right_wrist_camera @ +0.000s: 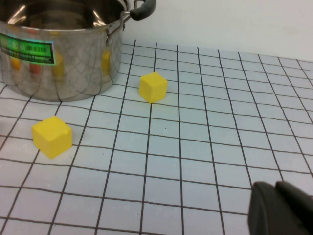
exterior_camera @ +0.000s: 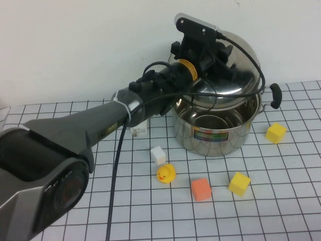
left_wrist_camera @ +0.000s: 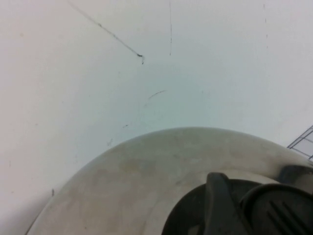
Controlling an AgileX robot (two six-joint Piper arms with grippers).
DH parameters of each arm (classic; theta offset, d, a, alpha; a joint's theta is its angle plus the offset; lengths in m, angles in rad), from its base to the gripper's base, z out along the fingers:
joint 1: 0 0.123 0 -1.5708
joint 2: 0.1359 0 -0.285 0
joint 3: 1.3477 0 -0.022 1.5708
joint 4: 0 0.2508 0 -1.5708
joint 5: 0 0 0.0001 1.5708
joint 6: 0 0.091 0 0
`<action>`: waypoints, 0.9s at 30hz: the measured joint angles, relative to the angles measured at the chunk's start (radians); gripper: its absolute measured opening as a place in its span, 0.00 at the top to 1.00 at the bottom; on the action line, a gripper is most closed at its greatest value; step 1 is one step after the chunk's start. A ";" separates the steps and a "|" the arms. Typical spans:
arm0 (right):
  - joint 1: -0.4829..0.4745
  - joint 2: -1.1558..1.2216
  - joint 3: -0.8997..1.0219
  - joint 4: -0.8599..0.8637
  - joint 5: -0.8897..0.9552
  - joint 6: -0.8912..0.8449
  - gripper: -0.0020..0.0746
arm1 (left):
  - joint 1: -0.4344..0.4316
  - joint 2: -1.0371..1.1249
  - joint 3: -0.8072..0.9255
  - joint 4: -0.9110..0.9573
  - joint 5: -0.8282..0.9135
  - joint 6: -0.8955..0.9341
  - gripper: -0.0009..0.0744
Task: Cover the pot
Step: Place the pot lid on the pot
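The left arm reached from the near-left corner diagonally toward one o'clock, its wrist raised above the pot [exterior_camera: 216, 131], which stood on the gridded table [exterior_camera: 281, 201] at the far right of centre. The left gripper [exterior_camera: 224, 56] sat against the domed steel lid [exterior_camera: 241, 75], which was tilted up, its low edge over the pot's far rim and its high edge toward the wall at twelve o'clock; the fingers appeared closed about the lid's knob, though the wrist housing hid the contact itself. In the left wrist view the lid [left_wrist_camera: 146, 181] filled the lower part of the picture, with a dark finger [left_wrist_camera: 220, 205] beside the black knob [left_wrist_camera: 279, 210], and the grip could not be made out clearly. The right gripper [right_wrist_camera: 283, 208] showed only as a dark tip low over the table, at about four o'clock from the pot; it was closed and empty. Around the pot lay a yellow cube [exterior_camera: 276, 132] at its three o'clock, another yellow cube [exterior_camera: 239, 183] at five, an orange cube [exterior_camera: 200, 189] and a rubber duck [exterior_camera: 166, 174] toward seven, and a white cube [exterior_camera: 158, 154] at eight. The left arm's black cable crossed in front of the pot's mouth.
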 joint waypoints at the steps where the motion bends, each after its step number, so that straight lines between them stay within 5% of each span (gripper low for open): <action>1: 0.000 0.000 0.000 0.000 0.000 0.000 0.96 | 0.000 0.002 0.000 -0.011 -0.007 0.020 0.57; 12: 0.000 0.000 0.000 0.000 0.000 0.000 0.96 | 0.000 0.042 0.000 -0.125 -0.098 0.156 0.57; 27: 0.000 0.000 0.000 0.000 0.000 0.000 0.96 | -0.002 0.061 0.032 -0.127 -0.139 0.112 0.57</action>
